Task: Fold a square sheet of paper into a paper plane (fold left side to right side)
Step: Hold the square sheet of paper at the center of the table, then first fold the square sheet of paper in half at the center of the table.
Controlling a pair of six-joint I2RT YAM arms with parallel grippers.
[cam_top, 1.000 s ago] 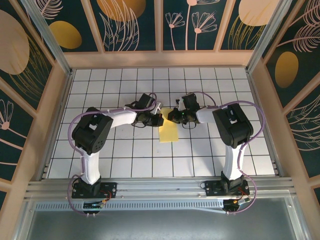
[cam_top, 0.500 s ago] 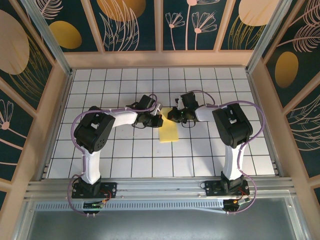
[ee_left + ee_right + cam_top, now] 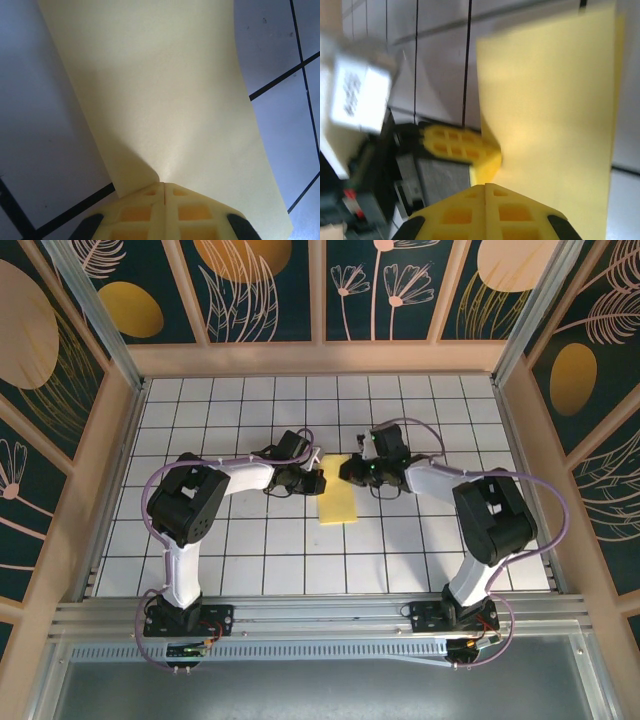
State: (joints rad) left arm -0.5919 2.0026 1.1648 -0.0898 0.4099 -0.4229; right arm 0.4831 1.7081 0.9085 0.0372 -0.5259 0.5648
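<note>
From above, the square sheet of paper [image 3: 338, 505], already a narrow folded strip, lies mid-worktop [image 3: 250, 550]. The left end effector [image 3: 318, 480] meets its far end at ten o'clock, the right end effector [image 3: 347, 472] at one o'clock.

Left wrist: the fingers are fully closed, seemingly nipping a lifted edge to carry it across.

Right wrist: the fingers are closed over the sheet, rising clear of it.

The right gripper [image 3: 485, 186] sits at the right edge, its yellow fingertips pressed together over the far end of a pale-yellow sheet of paper [image 3: 550, 115]. The sheet lies on the white gridded desk [image 3: 440, 50]. The left gripper [image 3: 490, 157], with yellow fingers on a black body, meets the sheet's left edge, where the paper lifts slightly.
</note>
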